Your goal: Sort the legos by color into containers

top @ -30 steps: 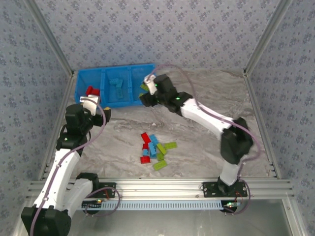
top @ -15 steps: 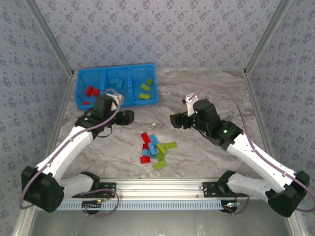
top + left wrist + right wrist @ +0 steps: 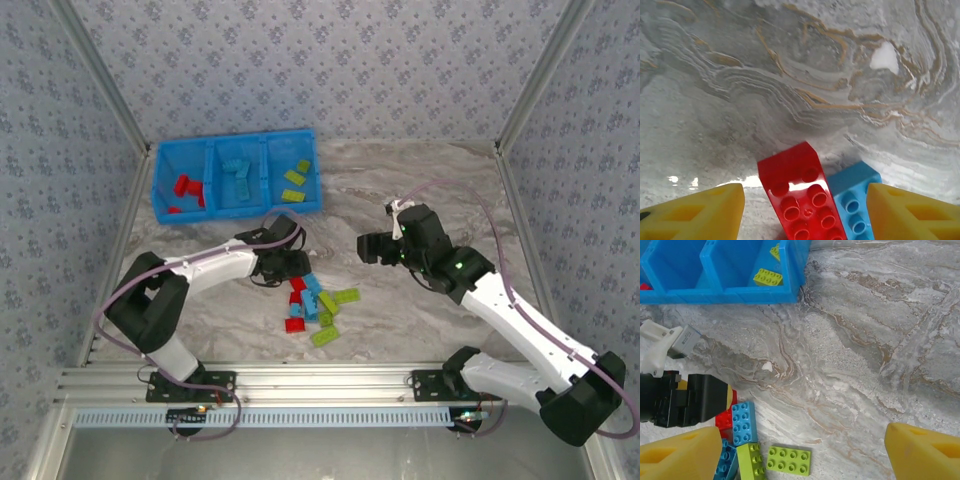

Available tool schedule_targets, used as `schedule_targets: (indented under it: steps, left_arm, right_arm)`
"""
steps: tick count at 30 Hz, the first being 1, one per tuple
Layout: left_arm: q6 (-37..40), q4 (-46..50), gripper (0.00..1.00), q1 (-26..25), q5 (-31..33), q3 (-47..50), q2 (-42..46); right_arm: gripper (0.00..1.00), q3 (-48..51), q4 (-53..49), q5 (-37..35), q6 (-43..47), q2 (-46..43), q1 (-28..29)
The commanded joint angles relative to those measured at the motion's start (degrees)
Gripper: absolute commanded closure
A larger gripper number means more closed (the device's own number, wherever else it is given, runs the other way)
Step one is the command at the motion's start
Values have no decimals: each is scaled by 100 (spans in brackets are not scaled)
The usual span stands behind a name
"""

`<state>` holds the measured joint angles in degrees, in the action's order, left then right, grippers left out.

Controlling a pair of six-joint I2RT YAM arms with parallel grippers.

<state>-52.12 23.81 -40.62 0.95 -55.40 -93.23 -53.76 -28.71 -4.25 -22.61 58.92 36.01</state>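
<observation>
Our left gripper (image 3: 804, 214) has its yellow fingers (image 3: 695, 215) spread part way, one on each side of a red brick (image 3: 800, 192). The fingers are down close to the table (image 3: 790, 75). We see a gap between the left finger and the red brick, so nothing is held. A light blue brick (image 3: 852, 192) lies tight beside the red one, right next to the other finger. From above, we see this gripper at the far end of a little pile of loose bricks (image 3: 318, 310). The pile is red, light blue and lime green, and it lies in the middle of the table.

Our right gripper (image 3: 368, 247) is open wide and holds nothing. It hangs over the bare table, to the right of the pile and apart from it.

The blue bin (image 3: 160, 185) sits at the far left of the table, well away from the pile. Its left box has red bricks (image 3: 185, 185), its middle box has light blue bricks (image 3: 237, 178), and its right box has lime green bricks (image 3: 295, 180).
</observation>
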Motion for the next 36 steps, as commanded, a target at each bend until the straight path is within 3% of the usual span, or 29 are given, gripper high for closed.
schedule_targets:
  steps: [1, 7, 11, 16, 19, 27, 31, 36]
  left_arm:
    - [-242, -14, 35, -4, 352, 5, -117]
    - [53, -23, 37, -16, 10, -76, -466]
    - [64, -70, 52, -39, -51, -45, -571]
    - [103, -60, 68, -40, 72, -14, -445]
    - [209, 87, 76, -35, 383, -78, -228]
    - [1318, 891, 82, 212, 2265, -800, 709]
    - [2338, 875, 82, 892, 3082, -1200, 1118]
    - [3425, 93, 83, 2516, 3127, -1710, 1074]
  right_arm:
    - [12, 121, -118, 65, -193, -40, -51]
    - [11, 173, -2, 257, -267, 26, -85]
    - [11, 103, -86, 695, -183, 225, -92]
    - [11, -234, -502, 2001, 44, 801, -95]
    - [11, -470, -861, 2517, 106, 1167, -94]
    - [11, -523, -971, 2271, 22, 1119, -216]
    - [11, -445, -942, 2177, -25, 1044, -266]
    - [11, -262, -811, 2142, -105, 905, -341]
